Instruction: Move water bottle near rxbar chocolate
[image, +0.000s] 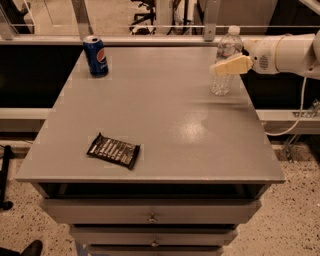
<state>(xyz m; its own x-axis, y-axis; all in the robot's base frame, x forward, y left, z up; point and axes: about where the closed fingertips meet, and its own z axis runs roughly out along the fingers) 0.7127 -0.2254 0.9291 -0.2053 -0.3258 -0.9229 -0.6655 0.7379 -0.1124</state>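
1. Far left at the back stands a blue soda can (95, 56). It is not part of my job.
2. Nearer the front left, the rxbar chocolate (113, 150) lies flat on the grey table (165, 115), well apart from everything else.
3. The water bottle (221, 84) stands upright near the back right edge, across the table from the bar.
4. The gripper (226, 66) reaches in from the right at the bottle's mid-height, across the label band. I cannot tell whether the claw is clamped on it or only alongside.
5. I judge the bottle light, tall and easy to tip. Its thin ribbed wall is smooth and will likely give under squeeze.
6. The mid-body hold looks right to me: low enough to stay steady, with the ribs helping against slip. I would grip gently, since too much pressure could buckle the wall.
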